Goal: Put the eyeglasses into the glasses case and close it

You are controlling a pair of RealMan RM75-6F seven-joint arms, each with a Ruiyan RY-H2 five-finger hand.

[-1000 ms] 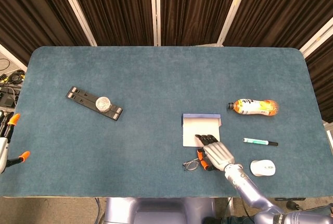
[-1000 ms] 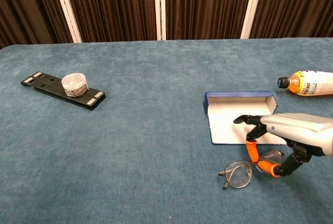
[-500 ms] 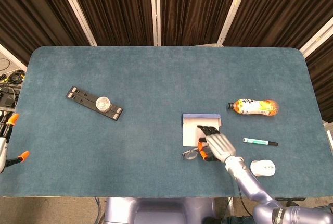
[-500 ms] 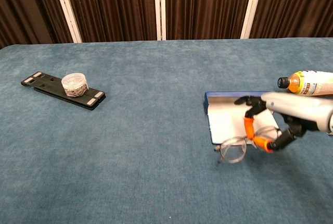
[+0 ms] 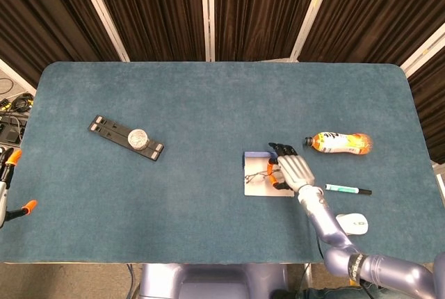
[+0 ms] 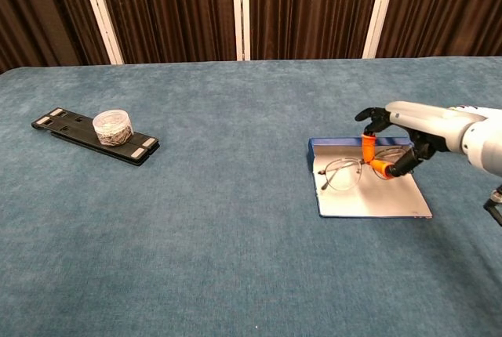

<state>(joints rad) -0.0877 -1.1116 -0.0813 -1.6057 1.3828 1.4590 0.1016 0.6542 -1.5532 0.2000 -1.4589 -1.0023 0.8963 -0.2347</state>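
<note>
Dark pleated curtains with pale vertical strips hang behind a table (image 5: 139, 195) covered in blue-green cloth, where the open glasses case (image 6: 372, 200) lies flat, its white lining up and its low blue wall on the far edge. Over the case, the robot's right hand (image 5: 292, 170) holds the eyeglasses (image 6: 343, 173), pinching them near the bridge between orange-tipped fingers (image 6: 365, 149) while its dark fingertips curl toward the case's far wall. One round lens stands clear on the left of the hand; the other is mostly hidden behind the fingers. The eyeglasses sit above the lining of the case, toward its far-left part; whether they touch the lining or hang just above it cannot be told. The case's lid is not folded over them.

Right of the case and slightly farther back lies an orange drink bottle (image 5: 339, 142) on its side, cap pointing toward the case. Near the case's right edge lies a green-and-black marker (image 5: 347, 189), and nearer the robot than the marker, a white computer mouse (image 5: 353, 224). Well to the left of the case rests a black slotted tray (image 5: 126, 138) carrying a small clear tub (image 5: 139, 137) of something metallic. The left hand appears only at the far left edge of the head view.
</note>
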